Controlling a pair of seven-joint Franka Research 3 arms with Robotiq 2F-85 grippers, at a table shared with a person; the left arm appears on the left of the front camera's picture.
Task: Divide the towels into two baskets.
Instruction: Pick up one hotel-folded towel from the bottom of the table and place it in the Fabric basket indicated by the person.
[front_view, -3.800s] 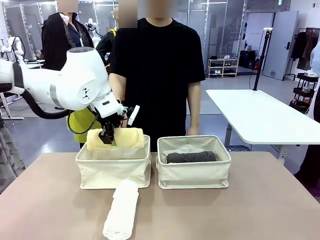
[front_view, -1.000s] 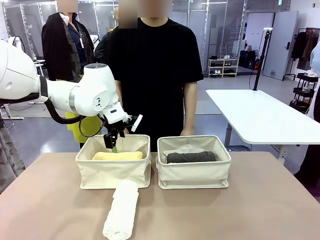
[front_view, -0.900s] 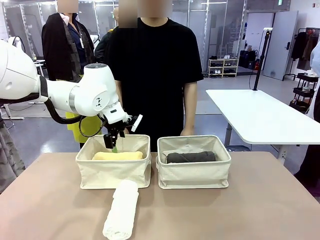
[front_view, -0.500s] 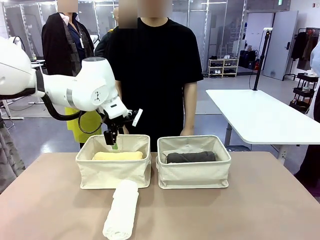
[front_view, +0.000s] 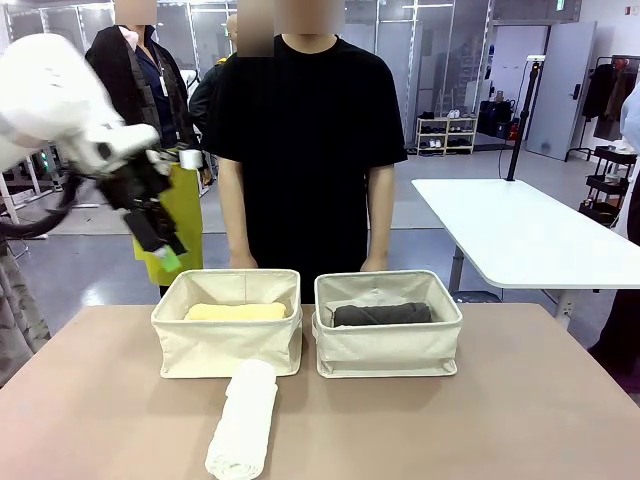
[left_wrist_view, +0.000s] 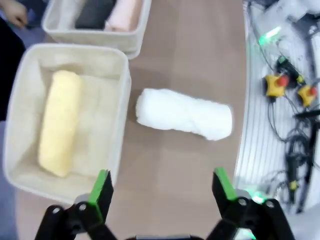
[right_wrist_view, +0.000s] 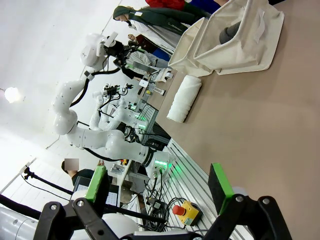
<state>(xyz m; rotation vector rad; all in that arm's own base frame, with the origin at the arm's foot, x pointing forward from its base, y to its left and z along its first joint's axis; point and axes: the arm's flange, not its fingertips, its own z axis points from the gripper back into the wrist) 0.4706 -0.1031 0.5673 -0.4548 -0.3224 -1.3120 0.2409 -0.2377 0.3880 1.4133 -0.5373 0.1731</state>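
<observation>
While a white towel (front_view: 243, 420) lies on brown tabletop (front_view: 520, 420), grey floor (front_view: 432, 222) behind

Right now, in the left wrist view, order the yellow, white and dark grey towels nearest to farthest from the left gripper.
1. Yellow towel, in the near basket by the left gripper.
2. White towel, on the table beside that basket.
3. Dark grey towel, in the far basket.
</observation>
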